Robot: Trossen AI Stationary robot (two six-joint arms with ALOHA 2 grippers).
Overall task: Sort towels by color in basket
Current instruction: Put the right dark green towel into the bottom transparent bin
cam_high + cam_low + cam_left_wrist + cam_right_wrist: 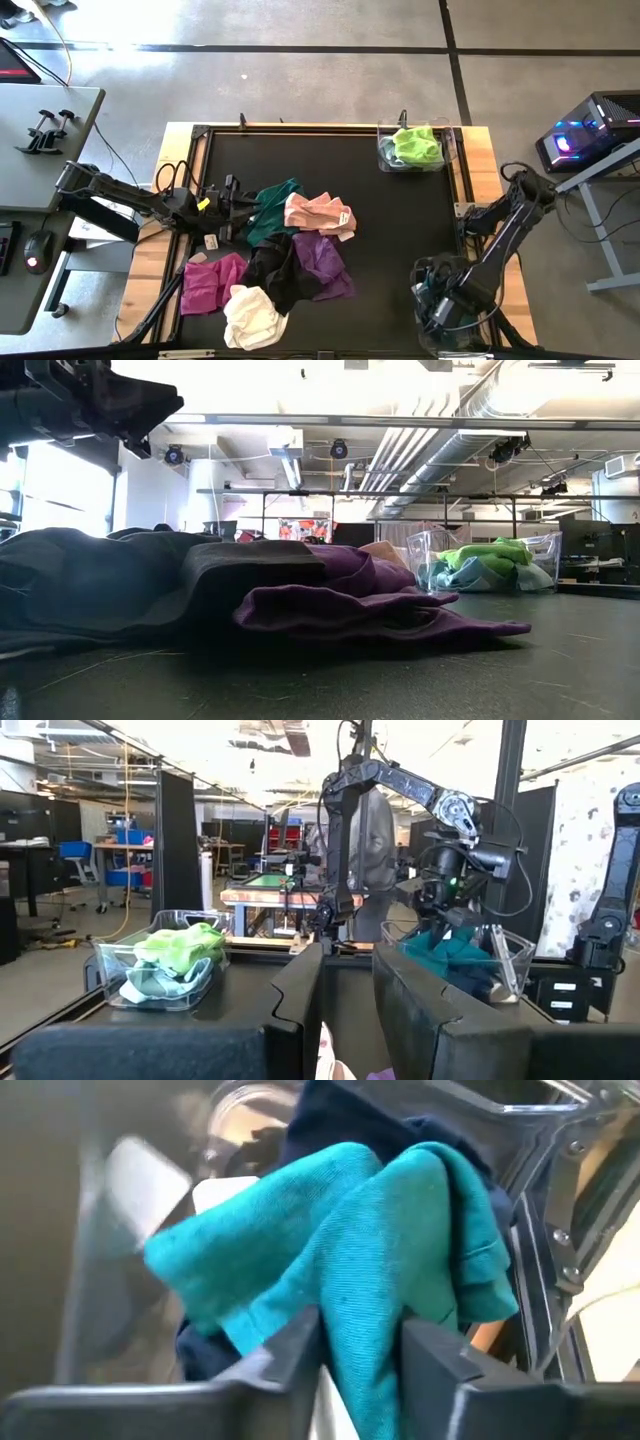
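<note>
While the right gripper [360, 1342] pinches one teal towel [340, 1250], we count six towels [272, 262] on the black table [400, 215]; the left gripper [347, 985] is open.

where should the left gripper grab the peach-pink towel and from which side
Grip the peach-pink towel at its raised, bunched middle, coming straight down from above. It lies crumpled on top of the pile, over the dark green towel and the purple towel, so a side approach would likely snag those. The left gripper sits just beside the pile.
</note>
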